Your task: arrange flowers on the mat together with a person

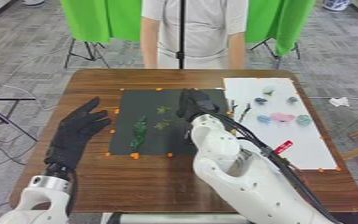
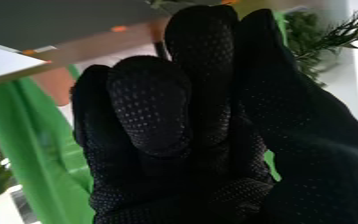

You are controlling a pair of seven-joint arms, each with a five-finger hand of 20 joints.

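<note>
Print: a red tag [image 1: 283,147] beside the right forearm, pale marks on it, pasted at a slant. Arm and hand: right arm comes in from the near right, slanting far and left; right hand [image 1: 196,102] over the mat's far right part. It is nearly closed; whether it has hold of anything, can't tell. Left hand [image 1: 76,131] over the counter [image 1: 113,175], left of the mat, aimed far; open, thumb spread from the fingers, empty. Mat [image 1: 171,142]: dark; leafy sprig [image 1: 140,132] on its left part, lying near to far, two paler sprigs [image 1: 162,124] right of it. Board [image 1: 313,150]: white, right of the mat; pink flower [image 1: 283,117] between blue flower [image 1: 264,119] on the left and teal flower [image 1: 302,120] on the right; smaller dark blooms [image 1: 293,99] farther off.
</note>
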